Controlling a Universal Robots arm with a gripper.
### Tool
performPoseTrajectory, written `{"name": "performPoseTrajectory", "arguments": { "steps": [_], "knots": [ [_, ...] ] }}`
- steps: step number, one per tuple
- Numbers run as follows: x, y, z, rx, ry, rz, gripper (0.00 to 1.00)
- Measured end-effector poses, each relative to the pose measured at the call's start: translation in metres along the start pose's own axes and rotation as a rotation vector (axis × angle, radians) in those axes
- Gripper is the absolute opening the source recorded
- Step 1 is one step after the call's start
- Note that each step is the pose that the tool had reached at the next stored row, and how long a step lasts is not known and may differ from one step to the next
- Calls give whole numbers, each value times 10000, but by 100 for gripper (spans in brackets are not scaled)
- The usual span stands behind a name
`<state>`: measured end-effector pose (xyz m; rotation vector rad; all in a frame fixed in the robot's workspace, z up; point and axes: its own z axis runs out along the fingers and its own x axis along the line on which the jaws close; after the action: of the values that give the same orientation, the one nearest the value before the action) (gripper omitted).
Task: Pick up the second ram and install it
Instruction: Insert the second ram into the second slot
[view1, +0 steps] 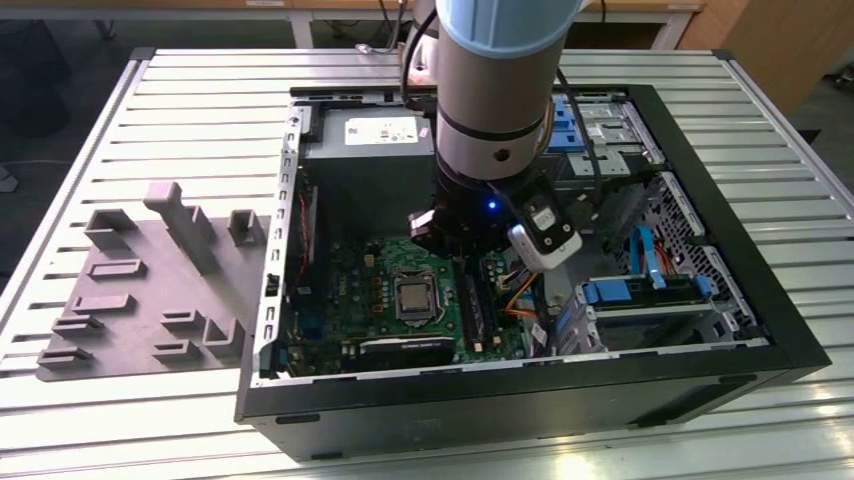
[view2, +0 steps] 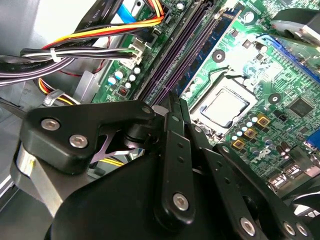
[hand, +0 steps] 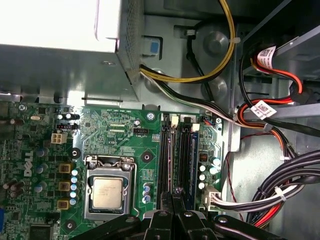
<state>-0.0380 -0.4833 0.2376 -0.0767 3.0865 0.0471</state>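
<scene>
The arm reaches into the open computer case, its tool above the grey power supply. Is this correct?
No. The arm does reach into the open case, but its tool is above the long black slots of the green motherboard, as the first wrist view shows.

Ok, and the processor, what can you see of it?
The processor is a square chip with a dull silver metal lid. It lies flat in its socket on the green motherboard, and a shiny metal frame runs around its edges. Its top is bare, with no cooler over it. It lies beside the long black slots, apart from them.
</scene>
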Motion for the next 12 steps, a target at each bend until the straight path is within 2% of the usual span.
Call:
{"name": "performPoseTrajectory", "arguments": {
  "steps": [6,8,12],
  "knots": [
    [1,-1,21,0,0,0,11],
    [1,0,23,-38,-3,2,11],
    [2,-1,28,-41,-3,2,11]
  ]
}}
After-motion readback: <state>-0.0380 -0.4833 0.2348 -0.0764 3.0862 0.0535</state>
